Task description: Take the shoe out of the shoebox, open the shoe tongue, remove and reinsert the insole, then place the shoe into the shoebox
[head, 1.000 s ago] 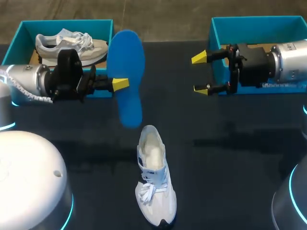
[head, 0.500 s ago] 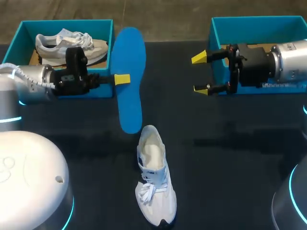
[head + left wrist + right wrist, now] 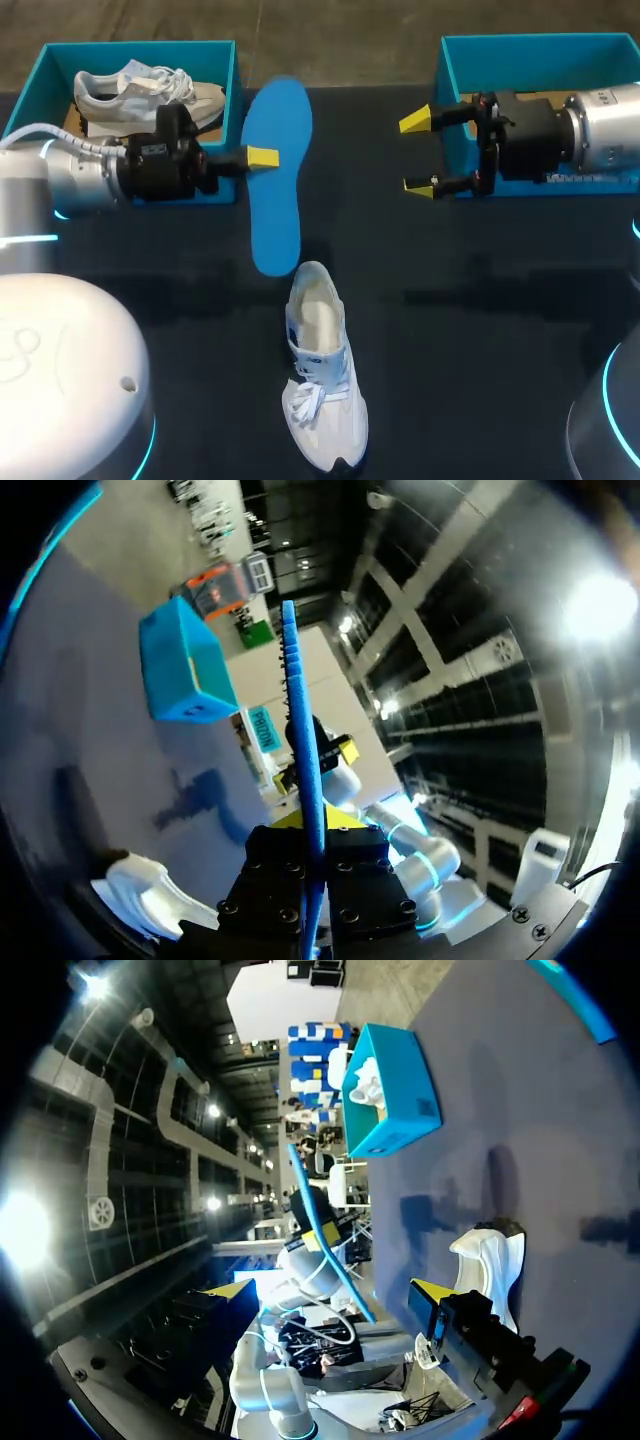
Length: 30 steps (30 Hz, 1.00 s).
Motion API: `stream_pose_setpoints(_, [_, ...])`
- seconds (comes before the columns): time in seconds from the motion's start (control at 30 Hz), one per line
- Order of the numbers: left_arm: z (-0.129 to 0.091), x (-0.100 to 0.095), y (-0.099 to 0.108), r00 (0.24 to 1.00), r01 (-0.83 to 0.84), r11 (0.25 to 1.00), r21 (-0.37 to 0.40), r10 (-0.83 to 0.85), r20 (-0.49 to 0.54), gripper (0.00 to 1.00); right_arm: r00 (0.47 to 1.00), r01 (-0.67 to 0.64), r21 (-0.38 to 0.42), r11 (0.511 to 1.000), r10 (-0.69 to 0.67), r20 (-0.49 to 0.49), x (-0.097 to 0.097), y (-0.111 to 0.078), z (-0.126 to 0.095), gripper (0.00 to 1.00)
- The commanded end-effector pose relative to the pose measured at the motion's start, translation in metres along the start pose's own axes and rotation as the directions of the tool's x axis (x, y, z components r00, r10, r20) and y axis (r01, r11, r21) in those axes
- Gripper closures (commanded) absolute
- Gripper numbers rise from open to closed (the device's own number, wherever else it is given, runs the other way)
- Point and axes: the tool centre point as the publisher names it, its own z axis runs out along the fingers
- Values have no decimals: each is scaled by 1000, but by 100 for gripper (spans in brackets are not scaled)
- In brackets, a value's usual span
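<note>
The blue insole (image 3: 276, 190) hangs in the air, pinched at its edge by my left gripper (image 3: 262, 157), which is shut on it. In the left wrist view the insole (image 3: 299, 710) shows edge-on, rising from between the fingers of that gripper (image 3: 308, 825). The white shoe (image 3: 320, 370) lies on the dark table just below the insole's lower end, its opening facing up; it also shows as a white shoe (image 3: 150, 900) and a white shoe (image 3: 492, 1260) in the wrist views. My right gripper (image 3: 418, 153) stands open and empty in front of the right shoebox (image 3: 540, 48).
The left teal shoebox (image 3: 222, 60) holds a second pale shoe (image 3: 150, 92); my left arm lies along its front wall. The right wrist view looks past its gripper (image 3: 330, 1295) to that box (image 3: 395, 1090). White arm bases fill the near corners.
My left arm has turned its wrist and carried the insole a little to the right and lower. The right arm and the shoe have not moved.
</note>
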Motion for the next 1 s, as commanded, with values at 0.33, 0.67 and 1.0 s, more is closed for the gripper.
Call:
stream_pose_setpoints(0.33, [5,-11,-11,950,313,949,31,-313,-4,100,1000,-1,-1,1000,1,2,0,0,1,0])
stream_pose_setpoints(0.67, [24,-25,-16,950,311,950,22,-311,4,100,1000,-1,-1,1000,1,2,0,0,1,0])
stream_pose_setpoints(1.0, [26,-27,-17,948,318,948,20,-318,6,100,944,21,61,998,-40,328,31,-1,-3,0])
